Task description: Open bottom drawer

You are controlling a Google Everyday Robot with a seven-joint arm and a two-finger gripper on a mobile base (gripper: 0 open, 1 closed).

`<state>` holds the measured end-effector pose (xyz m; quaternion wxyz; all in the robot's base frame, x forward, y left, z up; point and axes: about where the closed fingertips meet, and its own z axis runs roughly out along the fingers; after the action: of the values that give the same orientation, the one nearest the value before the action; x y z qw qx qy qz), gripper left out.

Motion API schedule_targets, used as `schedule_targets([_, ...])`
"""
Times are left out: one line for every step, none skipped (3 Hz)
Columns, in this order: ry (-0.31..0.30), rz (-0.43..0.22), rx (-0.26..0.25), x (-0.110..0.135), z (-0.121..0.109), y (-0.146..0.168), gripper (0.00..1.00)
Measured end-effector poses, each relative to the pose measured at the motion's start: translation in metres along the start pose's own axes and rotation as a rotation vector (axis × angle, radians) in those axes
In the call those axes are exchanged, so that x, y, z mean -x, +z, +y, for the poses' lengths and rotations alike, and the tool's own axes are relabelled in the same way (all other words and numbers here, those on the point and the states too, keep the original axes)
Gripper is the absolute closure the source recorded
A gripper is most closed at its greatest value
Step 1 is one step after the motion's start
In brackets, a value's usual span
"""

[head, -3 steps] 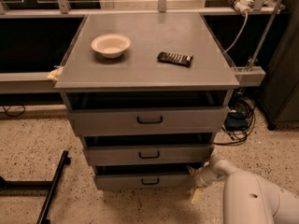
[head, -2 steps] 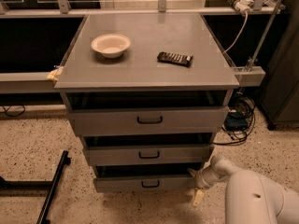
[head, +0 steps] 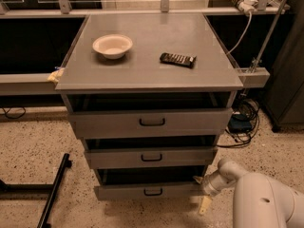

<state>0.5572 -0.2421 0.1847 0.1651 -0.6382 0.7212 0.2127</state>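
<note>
The bottom drawer (head: 123,192) is the lowest of three grey drawers, with a small dark bar handle (head: 153,192) at its centre. Its front stands out from the cabinet, with a dark gap above it. My gripper (head: 203,194) sits at the drawer's right end, on a white arm (head: 259,198) coming in from the lower right. One pale finger (head: 204,205) hangs down beside the drawer's right corner. The middle drawer (head: 151,156) and top drawer (head: 151,122) also stand partly out.
On the grey cabinet top (head: 147,65) are a white bowl (head: 112,45) and a black remote (head: 177,59). A black bar (head: 53,191) lies on the speckled floor at left. Cables (head: 242,118) lie at the right, by a dark cabinet (head: 289,80).
The gripper and arm have shifted slightly at the bottom drawer's right end; the drawer front is a little further out.
</note>
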Motion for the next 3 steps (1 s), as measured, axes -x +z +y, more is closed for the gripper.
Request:
schedule_targets([0.023, -0.025, 0.063, -0.002, 0.018, -0.002, 0.00])
schedule_targets([0.045, -0.064, 0.148, -0.005, 0.042, -0.006, 0.00])
schedule_targets([0.024, -0.117, 0.254, -0.006, 0.071, -0.017, 0.00])
